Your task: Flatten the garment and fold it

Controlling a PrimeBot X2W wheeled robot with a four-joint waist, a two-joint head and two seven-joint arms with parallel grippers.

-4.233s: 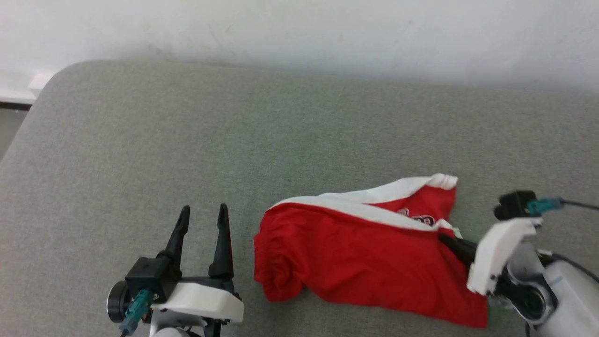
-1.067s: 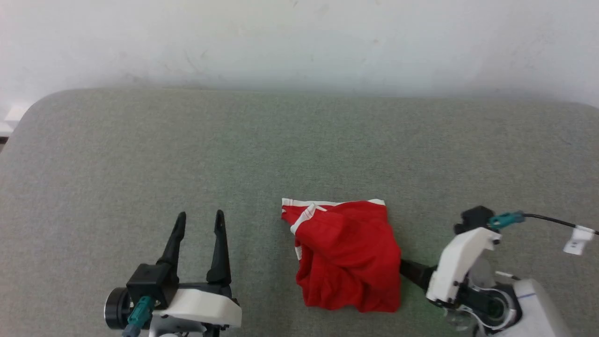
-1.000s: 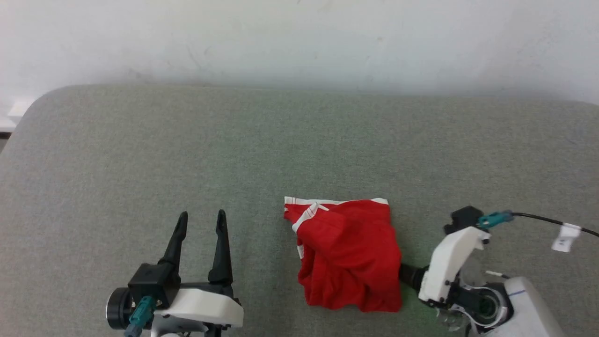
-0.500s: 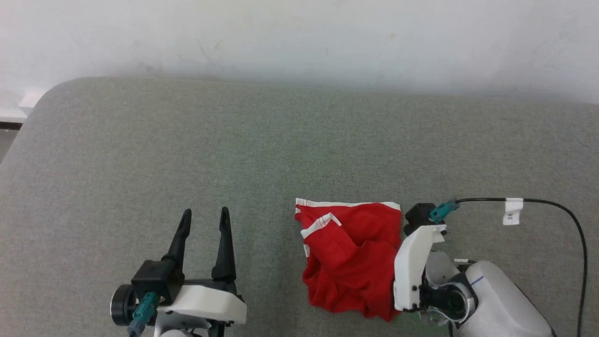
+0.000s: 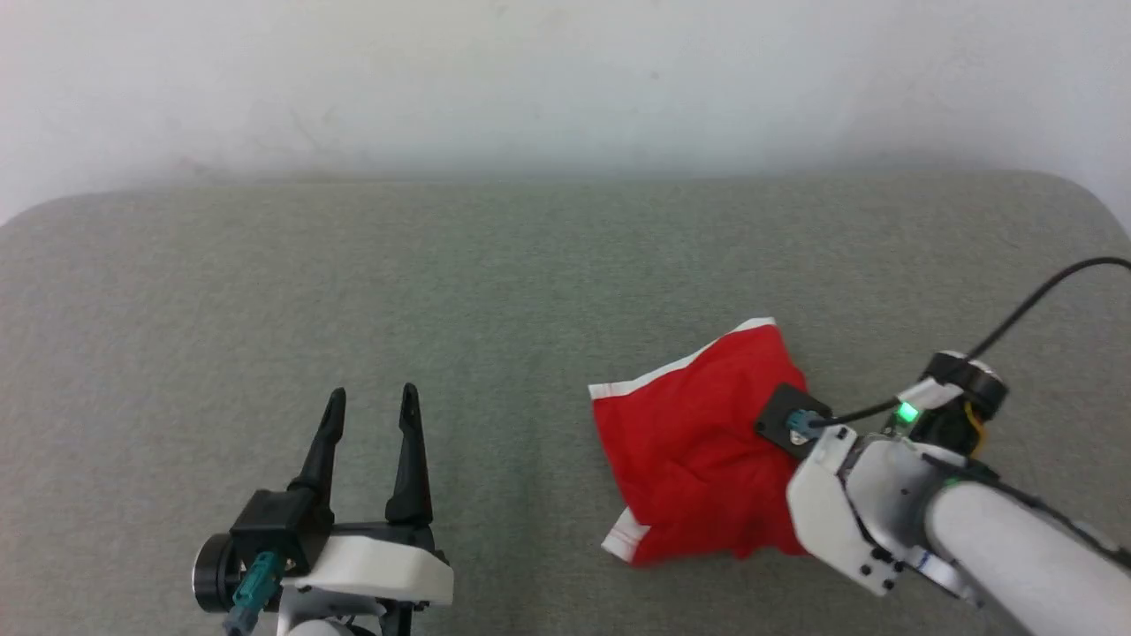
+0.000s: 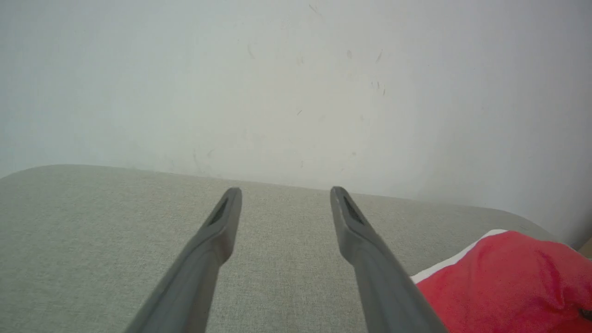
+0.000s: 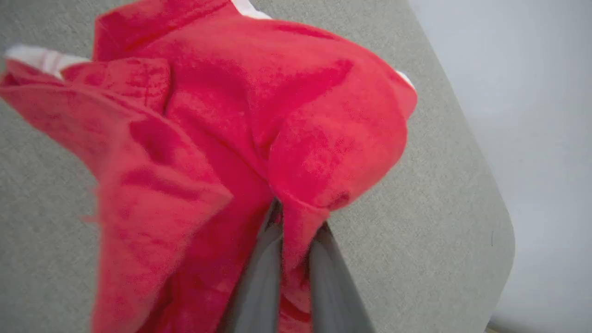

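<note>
My right pincer is clamped on a ridge of the shorts. In the wrist view, red cloth is squeezed between its two fingers. In the head view its wrist covers the bundle's right side, at lower right of the frame. Half a second ago that wrist stood beside the bundle's right edge and the white hem ran level along the top. Now the hem slants from mid-frame up to the right and a white corner pokes out at the bundle's lower left, so I've taken hold and swung the bundle round. The head camera has also shifted, which accounts for some of the change. The shorts sit right of centre on the cushion, bunched, with no print showing. I judge they're further from flat than before and need a lift and a shake-out. My left pincer is spread and empty at lower left, well apart from them.
</note>
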